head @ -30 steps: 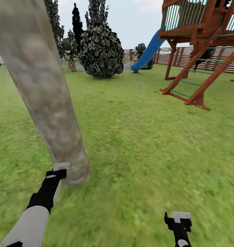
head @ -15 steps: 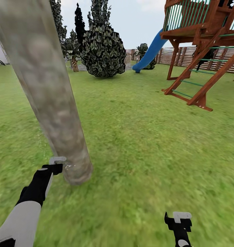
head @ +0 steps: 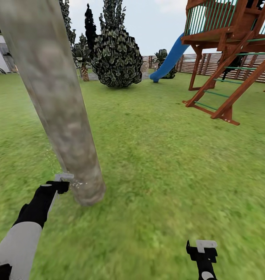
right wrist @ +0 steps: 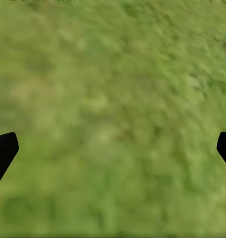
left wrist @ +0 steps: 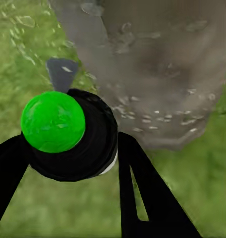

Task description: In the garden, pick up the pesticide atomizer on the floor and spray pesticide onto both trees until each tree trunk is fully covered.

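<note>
The left gripper (head: 64, 179) is clamped on the pesticide atomizer (left wrist: 73, 136), a dark round bottle with a bright green top in the left wrist view, held just beside the base of the tree trunk (head: 62, 112). The trunk is thick, mottled grey-beige, speckled with droplets. The right gripper (head: 204, 249) hangs over grass (head: 167, 163), fingers apart.

Wooden play tower (head: 229, 46) far right — blue slide (head: 169, 58) off its left side, slatted fence (head: 210, 64) behind it, dark leafy bush (head: 117, 58) further left, pale hazy sky (head: 156, 23) above.
</note>
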You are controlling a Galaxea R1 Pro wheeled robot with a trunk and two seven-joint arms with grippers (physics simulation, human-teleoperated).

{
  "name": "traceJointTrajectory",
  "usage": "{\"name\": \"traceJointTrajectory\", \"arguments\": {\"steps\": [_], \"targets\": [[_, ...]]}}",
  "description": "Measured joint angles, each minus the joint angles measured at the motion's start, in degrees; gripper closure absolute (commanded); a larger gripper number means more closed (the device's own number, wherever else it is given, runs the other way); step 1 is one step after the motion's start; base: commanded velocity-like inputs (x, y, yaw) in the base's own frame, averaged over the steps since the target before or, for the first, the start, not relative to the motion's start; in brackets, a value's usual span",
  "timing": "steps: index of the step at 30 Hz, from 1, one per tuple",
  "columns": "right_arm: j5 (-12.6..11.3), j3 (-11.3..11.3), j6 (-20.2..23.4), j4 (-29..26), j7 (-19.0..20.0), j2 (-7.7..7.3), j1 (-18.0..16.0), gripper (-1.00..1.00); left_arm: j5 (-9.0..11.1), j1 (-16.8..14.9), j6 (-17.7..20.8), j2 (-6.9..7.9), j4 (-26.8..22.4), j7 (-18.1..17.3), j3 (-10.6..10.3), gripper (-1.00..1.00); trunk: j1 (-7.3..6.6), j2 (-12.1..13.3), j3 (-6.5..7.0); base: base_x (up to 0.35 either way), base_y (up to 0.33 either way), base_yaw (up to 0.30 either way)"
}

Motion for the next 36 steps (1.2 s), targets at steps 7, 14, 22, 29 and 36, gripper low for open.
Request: {"name": "traceJointTrajectory", "arguments": {"steps": [7, 14, 22, 29, 36], "targets": [[-0.04, -0.01, 0.00, 0.00, 0.00, 0.00, 0.01, -1.00, -0.43, -5.08, 8.63, -2.80, 0.38, -3.86, -0.21, 1.00, 0.01, 0.01, -0.01, 0.000, 0.000, 0.000], [-0.01, 0.00, 0.00, 0.00, 0.00, 0.00, 0.01, -1.00, 0.29, -5.53, 5.76, -0.25, -2.38, -4.03, -0.57, 1.00, 0.00, 0.00, 0.00, -0.148, 0.030, 0.000], [0.01, -0.01, 0.00, 0.00, 0.00, 0.00, 0.03, -1.00, -1.37, -7.72, 12.23, -1.19, -6.12, -4.15, -0.60, 1.00, 0.00, 0.00, -0.01, -0.010, 0.002, 0.000], [0.01, -0.01, 0.00, 0.00, 0.00, 0.00, 0.02, -1.00, 0.16, -7.88, 19.28, -3.10, -9.83, -4.23, -3.92, 1.00, 0.00, 0.00, -0.01, 0.000, 0.000, 0.000], [0.03, 0.00, 0.00, 0.00, 0.00, 0.00, 0.01, -1.00, -1.93, -7.07, 17.10, -2.52, -10.04, -4.07, -3.84, 1.00, 0.00, 0.00, -0.01, 0.000, -0.155, 0.000]]}}
